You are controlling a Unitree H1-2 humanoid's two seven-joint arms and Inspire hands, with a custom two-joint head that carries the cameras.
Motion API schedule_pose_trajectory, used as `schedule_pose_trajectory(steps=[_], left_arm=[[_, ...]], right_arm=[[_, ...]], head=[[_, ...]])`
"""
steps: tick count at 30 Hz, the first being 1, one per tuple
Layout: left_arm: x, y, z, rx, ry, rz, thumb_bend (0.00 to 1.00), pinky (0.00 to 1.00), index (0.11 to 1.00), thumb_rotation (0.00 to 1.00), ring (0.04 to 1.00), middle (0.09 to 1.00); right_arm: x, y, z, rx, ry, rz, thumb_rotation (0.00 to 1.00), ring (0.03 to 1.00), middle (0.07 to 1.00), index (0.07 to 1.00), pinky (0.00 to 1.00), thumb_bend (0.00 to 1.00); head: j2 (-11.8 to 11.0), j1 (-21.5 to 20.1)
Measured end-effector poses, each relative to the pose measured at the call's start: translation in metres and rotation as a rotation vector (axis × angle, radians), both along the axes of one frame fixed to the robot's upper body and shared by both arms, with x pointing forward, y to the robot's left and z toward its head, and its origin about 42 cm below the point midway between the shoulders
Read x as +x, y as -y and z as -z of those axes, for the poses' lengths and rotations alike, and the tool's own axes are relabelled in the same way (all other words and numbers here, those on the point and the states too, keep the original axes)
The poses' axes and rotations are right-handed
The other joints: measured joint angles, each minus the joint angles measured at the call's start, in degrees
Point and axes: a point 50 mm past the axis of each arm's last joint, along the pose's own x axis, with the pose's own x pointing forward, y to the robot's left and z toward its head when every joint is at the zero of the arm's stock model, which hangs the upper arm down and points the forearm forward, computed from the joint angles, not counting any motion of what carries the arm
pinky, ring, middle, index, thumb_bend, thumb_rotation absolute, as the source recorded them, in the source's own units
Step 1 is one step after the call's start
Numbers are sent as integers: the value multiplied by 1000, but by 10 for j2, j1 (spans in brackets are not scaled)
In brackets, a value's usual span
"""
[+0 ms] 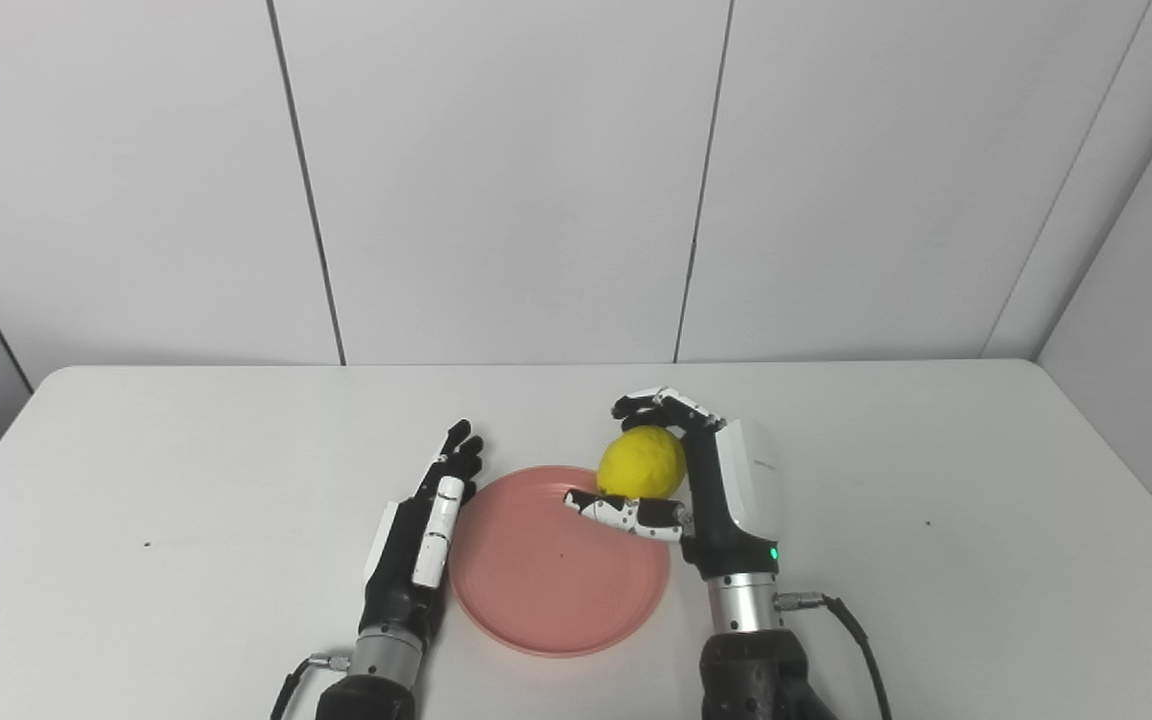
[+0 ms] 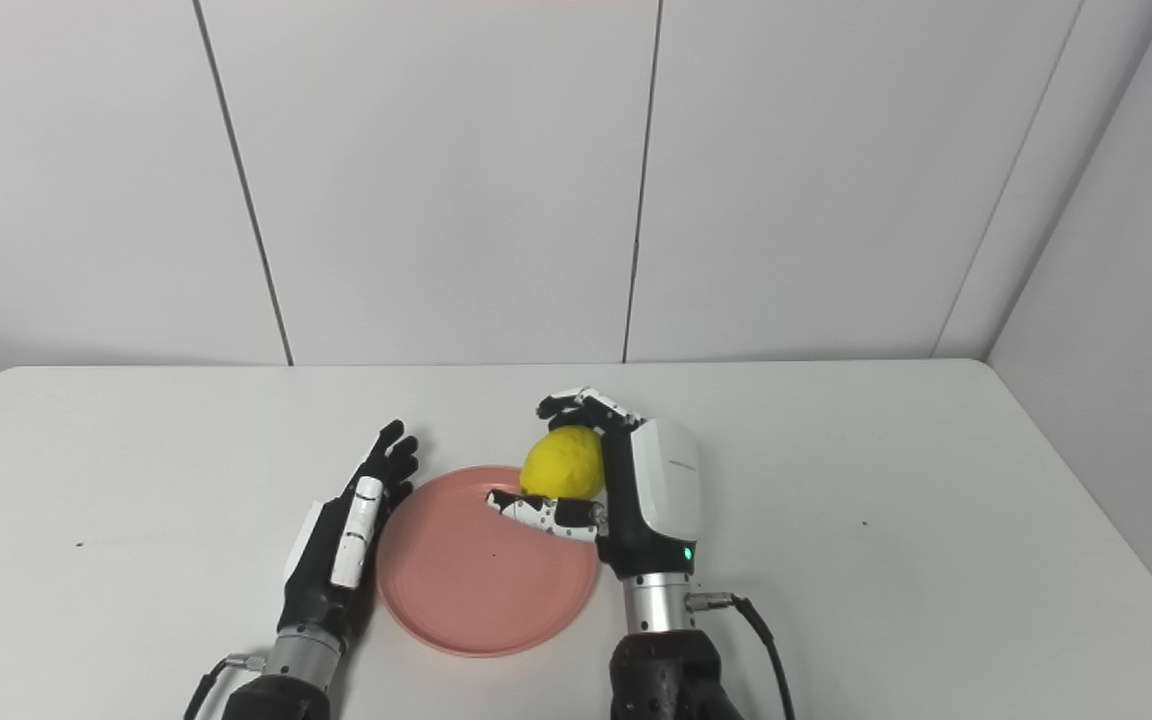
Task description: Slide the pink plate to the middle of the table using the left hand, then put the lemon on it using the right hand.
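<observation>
Two hands over one big white surface (image 1: 186, 480), grey wall panels (image 1: 506, 180) behind. Largest thing on it: pink plate (image 1: 546, 590), flat, roughly mid-width and toward the near edge. Right hand (image 1: 706, 490) at the plate's right rim, white back shell facing right, fingers (image 1: 661, 405) curled over the far side of the lemon and thumb (image 1: 626, 514) stretched under its near side, so clamped around the fruit. Left hand (image 2: 341, 535) on edge just beside the plate's left rim, fingers (image 2: 391, 455) straight and pressed close together, pointing away toward the wall, holding nothing; touching the rim or only near it, can't tell. Lemon (image 2: 563, 462) gripped at the plate's far-right rim, partly over the pink; lifted clear or resting on the rim, hard to say. Black cable (image 1: 851, 625) trailing off the right wrist.
</observation>
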Motion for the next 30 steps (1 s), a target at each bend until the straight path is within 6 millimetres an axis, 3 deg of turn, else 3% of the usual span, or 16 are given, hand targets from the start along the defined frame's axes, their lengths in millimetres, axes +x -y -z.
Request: schedule_pose_trajectory(steps=[3, 6, 12, 13, 30], left_arm=[[0, 0, 1, -1, -1, -7, 587, 966, 946, 1000, 959, 954], [1, 1, 1, 0, -2, -7, 593, 970, 947, 1000, 963, 957], [1, 3, 1, -1, -1, -4, 592, 985, 952, 1000, 973, 963], [1, 3, 0, -1, -1, -4, 595, 989, 951, 1000, 974, 963], [3, 9, 1, -11, -6, -13, 584, 977, 946, 1000, 968, 954]], right_arm=[[1, -7, 7, -12, -13, -38, 0, 395, 455, 543, 335, 512], [2, -11, 12, -28, -29, -65, 0, 402, 464, 543, 362, 513], [5, -20, 17, -60, -78, -121, 0, 433, 486, 494, 331, 517], [6, -21, 18, -63, -86, -128, 0, 406, 476, 519, 323, 514], [7, -26, 36, -159, -177, -200, 0, 399, 483, 545, 373, 511]], head=[[1, 4], [3, 15], [6, 17], [6, 17], [2, 28]])
